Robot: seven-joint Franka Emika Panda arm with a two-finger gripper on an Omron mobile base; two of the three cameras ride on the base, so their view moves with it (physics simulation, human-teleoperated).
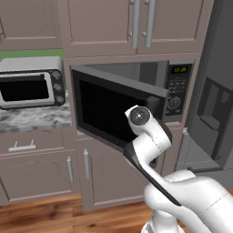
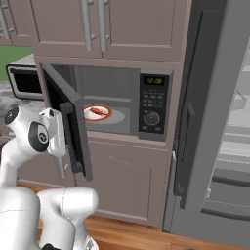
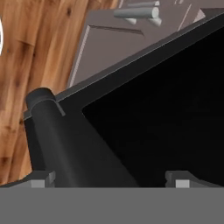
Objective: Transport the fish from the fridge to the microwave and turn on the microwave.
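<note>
While the fish [image 2: 96, 113] lies inside the microwave [image 2: 114, 100], the door [image 1: 116, 110] hangs half open.
Delivery looks done — the fish rests on a plate [image 2: 106, 115] on the oven floor. The claw [image 3: 111, 181], fingers spread wide and gripping nothing, sits at the door's handle [image 3: 54, 140]; shutting the door and starting the microwave are left, and the fridge [image 2: 215, 117] stands open.

Hidden and cut-off parts

The microwave [image 1: 136, 104] door blocks its cavity in the left base view; the fridge [image 2: 215, 122] is cut off at 3 o'clock; the display digits [image 2: 155, 80] are small but readable.
</note>
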